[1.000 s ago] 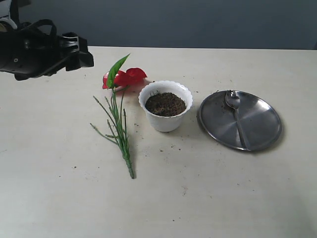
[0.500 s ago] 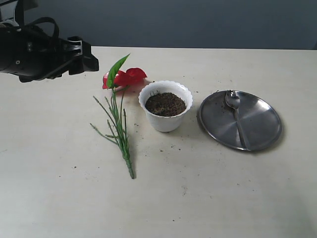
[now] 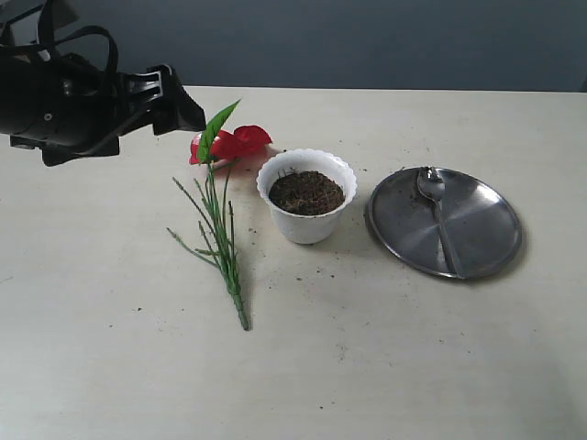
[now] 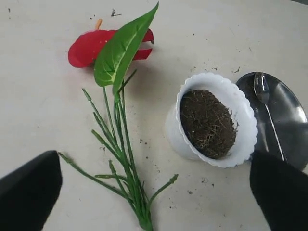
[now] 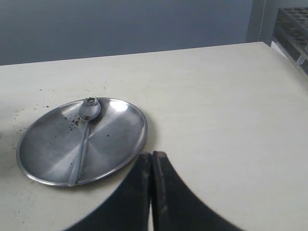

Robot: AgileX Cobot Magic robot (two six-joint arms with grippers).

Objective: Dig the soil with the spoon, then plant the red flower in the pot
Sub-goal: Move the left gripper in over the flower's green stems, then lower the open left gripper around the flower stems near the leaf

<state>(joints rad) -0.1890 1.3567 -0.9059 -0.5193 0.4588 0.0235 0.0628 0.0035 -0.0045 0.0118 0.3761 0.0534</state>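
My left gripper [image 3: 176, 103] has swung nearer the red flower [image 3: 229, 142], jaws now wide, empty | right gripper [image 5: 151, 183] closed, idle | spoon [image 3: 431, 186] rests at three o'clock of the pot [image 3: 305, 229] | planting looks next

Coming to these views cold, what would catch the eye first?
In the exterior view, the glossy red artificial flower with long green stems lies flat on the table, left of the small white scalloped pot filled with dark brown soil. Right of the pot, a small silver spoon rests on a round steel plate. The black left gripper hovers open at upper left, near the bloom.
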